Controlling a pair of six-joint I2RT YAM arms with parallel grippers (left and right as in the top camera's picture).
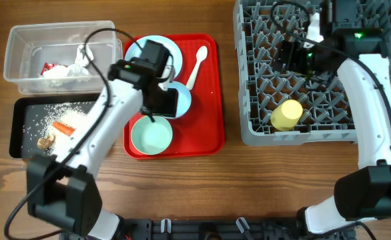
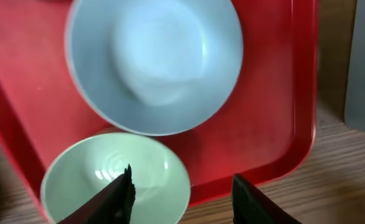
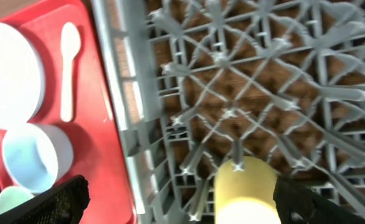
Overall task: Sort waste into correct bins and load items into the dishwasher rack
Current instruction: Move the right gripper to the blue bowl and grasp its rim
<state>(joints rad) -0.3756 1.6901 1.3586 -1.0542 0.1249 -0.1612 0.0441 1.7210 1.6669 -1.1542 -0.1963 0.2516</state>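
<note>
My left gripper (image 1: 162,101) (image 2: 182,200) hovers open over the flat red tray (image 1: 212,100), holding nothing. Its left finger (image 2: 117,198) is above the pale green bowl (image 2: 101,180) (image 1: 151,135). A small light blue bowl (image 2: 154,62) (image 1: 181,99) lies just beyond. The light blue plate (image 1: 149,50) and white spoon (image 1: 197,65) rest at the tray's back. My right gripper (image 1: 292,55) (image 3: 182,208) stands wide open above the grey dishwasher rack (image 1: 249,127) (image 3: 232,93). A yellow cup (image 1: 287,115) (image 3: 245,193) lies in the rack, apart from the fingers.
The clear tub (image 1: 19,80) at the far left holds a red wrapper (image 1: 50,68) and white tissue (image 1: 79,61). In front of it, the black tray (image 1: 15,130) holds rice grains, a carrot piece (image 1: 65,128) and a brown scrap (image 1: 45,141).
</note>
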